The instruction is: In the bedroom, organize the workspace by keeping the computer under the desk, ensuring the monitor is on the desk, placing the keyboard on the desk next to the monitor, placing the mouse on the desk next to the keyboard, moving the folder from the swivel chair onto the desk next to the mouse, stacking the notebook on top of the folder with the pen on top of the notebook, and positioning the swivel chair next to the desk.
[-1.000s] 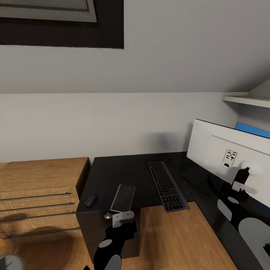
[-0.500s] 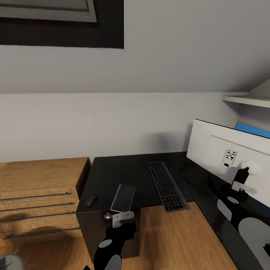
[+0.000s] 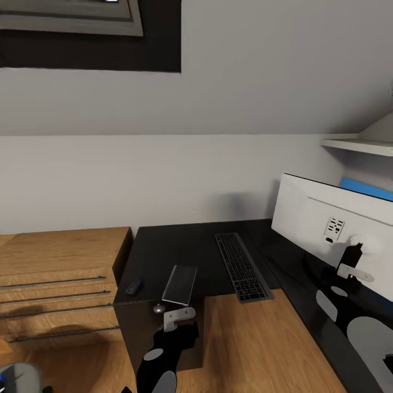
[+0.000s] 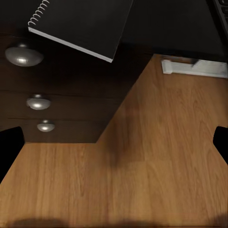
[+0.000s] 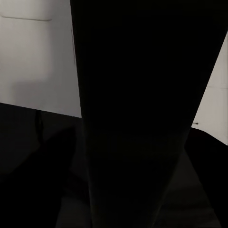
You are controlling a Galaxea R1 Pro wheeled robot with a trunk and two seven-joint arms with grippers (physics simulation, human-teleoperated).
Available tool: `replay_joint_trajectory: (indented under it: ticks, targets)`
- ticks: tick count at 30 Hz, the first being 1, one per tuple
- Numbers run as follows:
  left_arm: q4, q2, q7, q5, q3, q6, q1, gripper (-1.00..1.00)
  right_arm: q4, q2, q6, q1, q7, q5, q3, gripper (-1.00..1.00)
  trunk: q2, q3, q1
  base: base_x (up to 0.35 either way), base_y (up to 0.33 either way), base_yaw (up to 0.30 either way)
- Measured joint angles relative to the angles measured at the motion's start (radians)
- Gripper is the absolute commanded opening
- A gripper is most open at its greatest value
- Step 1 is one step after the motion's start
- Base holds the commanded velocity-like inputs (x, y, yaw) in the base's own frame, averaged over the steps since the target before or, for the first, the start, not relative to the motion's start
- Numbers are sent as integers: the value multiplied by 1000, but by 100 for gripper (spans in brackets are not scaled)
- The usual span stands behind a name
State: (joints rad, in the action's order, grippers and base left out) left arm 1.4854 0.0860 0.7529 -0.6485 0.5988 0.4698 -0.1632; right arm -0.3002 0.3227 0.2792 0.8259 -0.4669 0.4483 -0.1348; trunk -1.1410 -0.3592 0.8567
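Head view, lower centre: the glossy black L-shaped table (image 3: 164, 251) carries the keyboard (image 3: 243, 266) at centre, laid lengthwise beside the monitor (image 3: 333, 232), which stands at right with its white back to the camera. The mouse (image 3: 134, 286) lies near the table's left front edge and the grey notebook (image 3: 180, 284) between mouse and keyboard, its near end overhanging the drawer unit's knobs (image 4: 23, 54). This layout suggests keyboard and mouse are already set, with the notebook parked until the folder arrives; a blue strip (image 3: 367, 189) behind the monitor may be that folder, though this cannot be confirmed. The left pincer (image 3: 179, 319) hangs below the notebook's edge, its fingers spread wide and empty in the wrist view. The right pincer (image 3: 353, 273) grips the monitor's stand between its fingers. Compared with half a second earlier, the whole picture has shifted slightly, indicating camera motion; a wood dresser (image 3: 60, 273) remains at left.
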Motion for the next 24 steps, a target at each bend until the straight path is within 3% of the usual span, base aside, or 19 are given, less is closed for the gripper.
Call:
replay_joint_trajectory:
  ticks: [24]
  targets:
    - [0, 0, 0, -2, 0, 2, 0, 100, 0, -8, 7, 0, 0, 1, -5, -100, 0, 0, 0, -330, 0, 0]
